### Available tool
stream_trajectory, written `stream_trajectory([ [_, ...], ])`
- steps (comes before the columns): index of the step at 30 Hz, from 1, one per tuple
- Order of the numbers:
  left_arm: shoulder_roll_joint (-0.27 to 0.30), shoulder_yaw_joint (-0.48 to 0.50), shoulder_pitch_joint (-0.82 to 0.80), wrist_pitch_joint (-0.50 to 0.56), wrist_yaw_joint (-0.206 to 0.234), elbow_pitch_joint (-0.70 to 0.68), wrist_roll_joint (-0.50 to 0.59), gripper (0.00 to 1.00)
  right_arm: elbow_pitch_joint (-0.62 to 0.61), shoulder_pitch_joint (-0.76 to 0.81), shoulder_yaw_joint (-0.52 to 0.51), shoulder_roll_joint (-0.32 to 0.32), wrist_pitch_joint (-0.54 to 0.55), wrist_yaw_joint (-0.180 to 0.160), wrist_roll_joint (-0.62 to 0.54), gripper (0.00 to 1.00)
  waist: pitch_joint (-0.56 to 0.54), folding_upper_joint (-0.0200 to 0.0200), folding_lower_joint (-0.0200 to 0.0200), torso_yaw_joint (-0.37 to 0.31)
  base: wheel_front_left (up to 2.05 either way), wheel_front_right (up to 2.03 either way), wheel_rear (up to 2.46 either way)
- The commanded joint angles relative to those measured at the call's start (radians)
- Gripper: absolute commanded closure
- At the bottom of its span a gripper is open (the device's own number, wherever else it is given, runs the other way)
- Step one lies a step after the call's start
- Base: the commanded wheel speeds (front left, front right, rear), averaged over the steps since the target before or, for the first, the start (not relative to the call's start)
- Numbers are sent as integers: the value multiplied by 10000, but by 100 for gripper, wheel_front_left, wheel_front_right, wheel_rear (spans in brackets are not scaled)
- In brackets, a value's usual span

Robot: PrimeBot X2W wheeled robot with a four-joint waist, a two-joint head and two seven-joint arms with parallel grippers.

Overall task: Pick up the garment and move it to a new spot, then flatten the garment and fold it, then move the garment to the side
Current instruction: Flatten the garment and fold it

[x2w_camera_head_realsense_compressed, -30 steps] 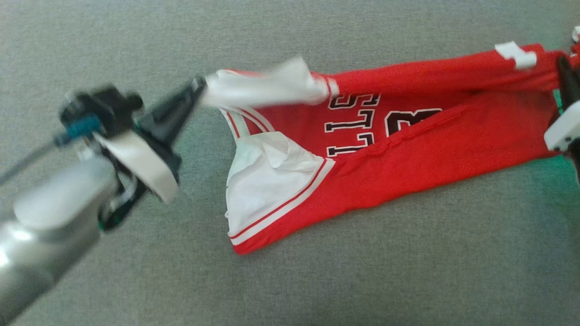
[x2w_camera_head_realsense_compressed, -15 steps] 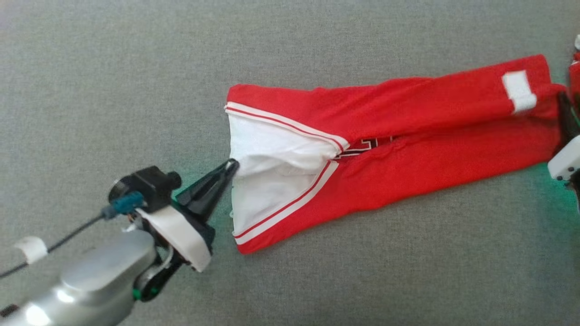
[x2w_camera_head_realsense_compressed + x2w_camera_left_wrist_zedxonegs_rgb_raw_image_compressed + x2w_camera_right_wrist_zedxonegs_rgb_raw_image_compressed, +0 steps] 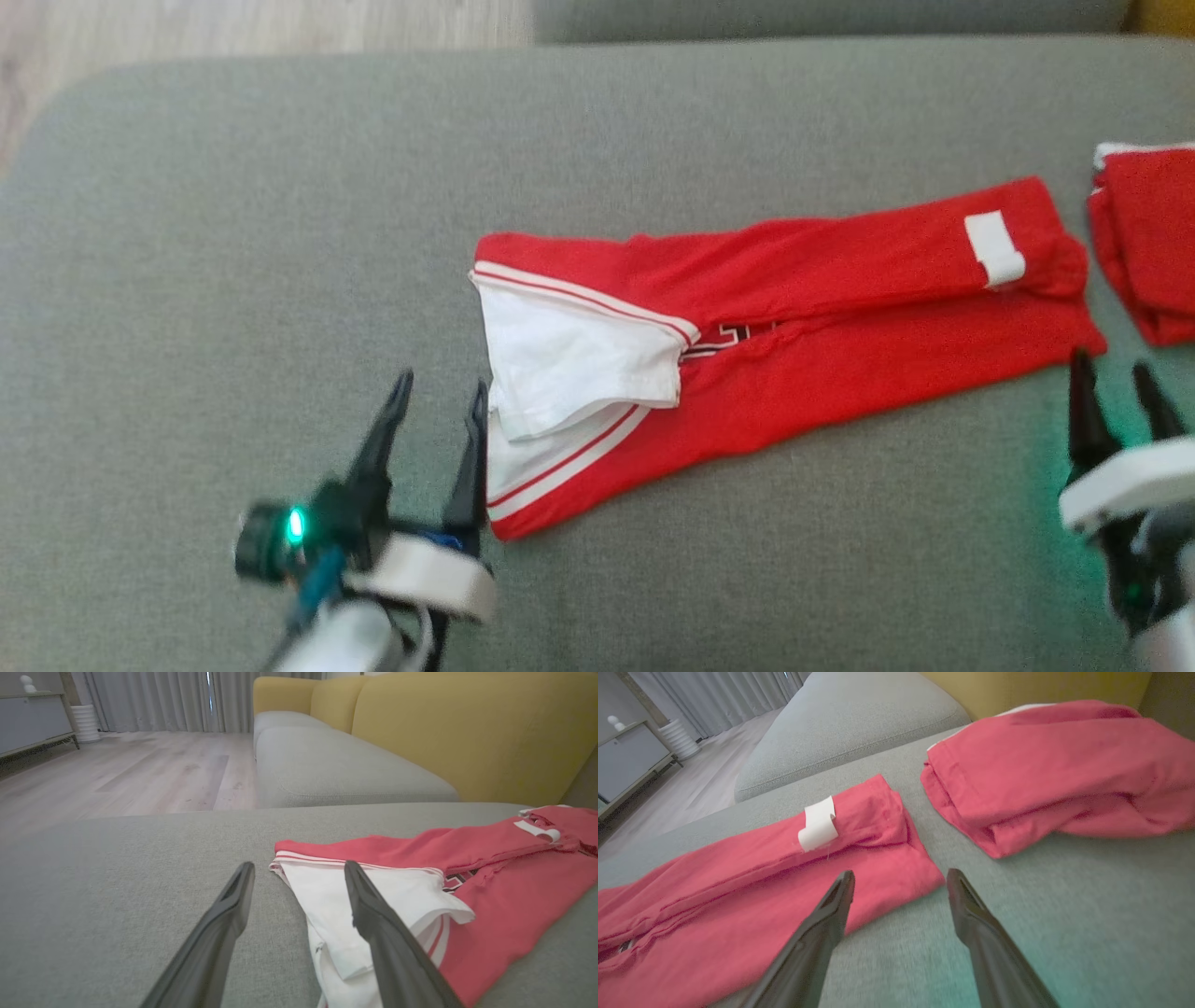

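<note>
Garment (image 3: 840, 373) is lying folded on grey cushion (image 3: 233, 233); left gripper (image 3: 442, 383) and right gripper (image 3: 1109, 365) are hovering wide open beside its 2 ends.

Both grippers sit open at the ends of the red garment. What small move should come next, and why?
Probably close the right gripper on the white-tagged end of the garment to pull it straight before the next fold. It lies as a long narrow strip on the grey cushion, and the left gripper too stands open, holding nothing.
</note>
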Motion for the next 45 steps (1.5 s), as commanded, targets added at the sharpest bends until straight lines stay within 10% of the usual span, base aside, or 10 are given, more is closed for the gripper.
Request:
stream_trajectory([
  [1,-56,742,179,-94,157,-489,524,0,-385,157,-21,49,-96,67,-102,0,-409,-1,2,106,0,0,0],
  [12,-1366,1996,2627,-94,279,-2064,3320,0,-138,45,-2185,892,330,67,-911,0,-814,-1,2,1214,0,0,0],
  [28,-2401,2828,2900,-95,-979,-2042,4447,0,3468,-3223,-6446,868,1361,67,-5354,0,-22,-1,2,2026,0,0,0],
  [29,-2428,2881,2897,-95,-1039,-2043,4504,0,3606,-3344,-6552,940,1369,67,-5459,5,-8,-1,2,1989,0,0,0],
  [32,-2503,3048,2881,-95,-1185,-2028,4647,0,4036,-3710,-6531,1085,1356,67,-5477,98,24,-1,2,1849,0,0,0],
  [45,-2707,3453,3226,-95,-1643,-1859,5015,0,4431,-3407,-4522,1089,-554,67,-3921,100,-452,-1,2,939,0,0,0],
])
